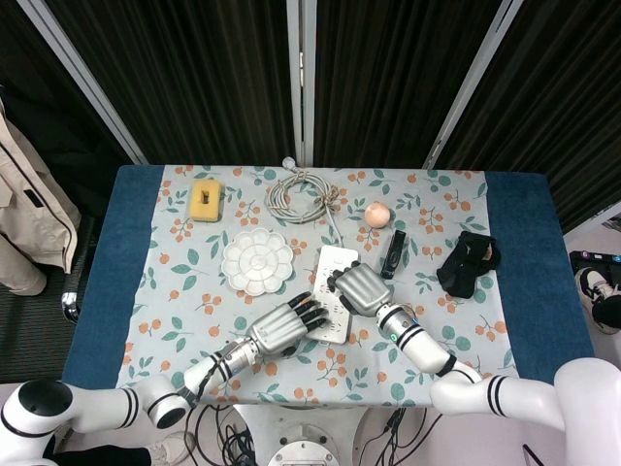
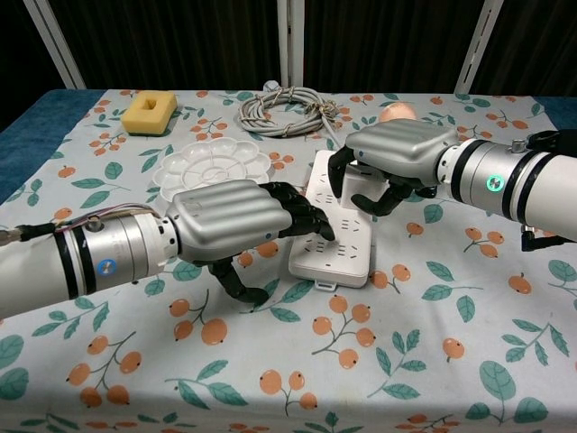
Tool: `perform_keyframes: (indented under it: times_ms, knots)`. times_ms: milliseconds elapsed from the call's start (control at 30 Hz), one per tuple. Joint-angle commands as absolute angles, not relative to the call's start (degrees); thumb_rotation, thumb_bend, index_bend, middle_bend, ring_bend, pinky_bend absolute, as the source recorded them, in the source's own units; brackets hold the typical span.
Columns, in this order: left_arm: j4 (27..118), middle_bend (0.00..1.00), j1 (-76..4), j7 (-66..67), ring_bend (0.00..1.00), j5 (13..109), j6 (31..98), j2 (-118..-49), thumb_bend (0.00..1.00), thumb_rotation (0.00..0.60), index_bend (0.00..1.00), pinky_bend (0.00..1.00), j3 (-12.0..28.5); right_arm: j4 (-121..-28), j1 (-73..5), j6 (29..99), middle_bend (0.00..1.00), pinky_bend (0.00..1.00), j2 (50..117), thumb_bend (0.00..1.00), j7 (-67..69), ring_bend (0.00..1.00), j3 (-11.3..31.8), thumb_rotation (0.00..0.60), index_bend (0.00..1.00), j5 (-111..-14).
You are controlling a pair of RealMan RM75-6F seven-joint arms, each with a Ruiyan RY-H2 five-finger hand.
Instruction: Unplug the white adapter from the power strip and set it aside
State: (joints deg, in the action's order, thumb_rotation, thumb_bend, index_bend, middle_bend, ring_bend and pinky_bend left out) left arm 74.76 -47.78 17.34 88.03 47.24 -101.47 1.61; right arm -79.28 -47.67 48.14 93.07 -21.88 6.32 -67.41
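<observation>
Power strip: the white power strip lies mid-table on the floral tablecloth, its long axis running near to far and leaning slightly right at the far end; sockets face up.
White adapter: we place the white adapter on the far half of the strip, under the right hand (only a sliver of white shows there, so its own orientation is hard to read). We judge it plugged in and standing up from the strip.
Right hand: the right hand arches over the adapter, fingers curled down on either side of it. We cannot tell whether they are actually clamped on it.
Left hand: the left hand lies knuckles-up with its dark fingertips pressed on the strip's near half, thumb hooked beneath, off the strip's left edge; it holds nothing.
Risk, lift: if the left hand's pressure is light, we expect the whole strip to rise with the adapter.
Risk, slip: a shallow hold on the adapter could slide off before the prongs release.
Risk, angle: pulling sideways instead of straight up could bind the prongs or skid the strip toward the paint palette.
Nearby: the coiled cable lies at the far side; a black stapler just right of the strip.
</observation>
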Motion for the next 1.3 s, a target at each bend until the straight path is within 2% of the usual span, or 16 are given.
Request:
perform_keyframes:
  times_ms: [33,433,700,933,1067,1200,1300]
  knots:
    - [74.72,0.13,-47.87,17.23,0.07,87.85,47.20,-101.45,0.21,0.600,0.14,0.09,1.52,-79.24,-47.29,48.66,0.70,0.36,92.62,0.60,-20.70,0.48,6.14,0.600,0.84,-68.56]
    - [74.39,0.13,-48.37,16.85,0.07,87.34,47.02,-101.52,0.21,0.600,0.14,0.09,1.11,-79.86,-45.77,50.44,0.72,0.36,91.09,0.61,-18.05,0.50,5.26,0.600,0.89,-71.78]
    - [74.80,0.13,-48.66,16.92,0.07,87.55,47.62,-101.25,0.21,0.600,0.14,0.09,1.04,-81.86,-44.97,52.97,0.72,0.36,89.60,0.61,-15.80,0.50,6.56,0.600,0.89,-73.56]
    - [77.30,0.13,-48.45,17.63,0.07,88.32,49.78,-99.75,0.21,0.600,0.14,0.09,1.31,-87.71,-42.98,53.98,0.72,0.36,84.20,0.60,-12.75,0.49,7.06,0.600,0.88,-72.97]
    - [80.36,0.13,-47.77,18.33,0.07,88.85,52.25,-97.48,0.21,0.600,0.14,0.09,1.76,-92.22,-41.39,51.16,0.71,0.36,79.15,0.60,-10.17,0.48,5.48,0.600,0.88,-70.59]
    - [83.84,0.13,-46.59,19.47,0.07,89.07,55.13,-94.49,0.21,0.600,0.14,0.09,2.28,-93.83,-40.41,48.10,0.69,0.35,76.18,0.59,-8.91,0.48,3.33,0.600,0.84,-68.73]
    - [86.02,0.13,-45.53,20.60,0.07,88.42,57.04,-92.20,0.21,0.600,0.14,0.09,2.92,-92.63,-39.81,47.63,0.65,0.32,76.44,0.58,-9.59,0.47,2.31,0.600,0.77,-67.79]
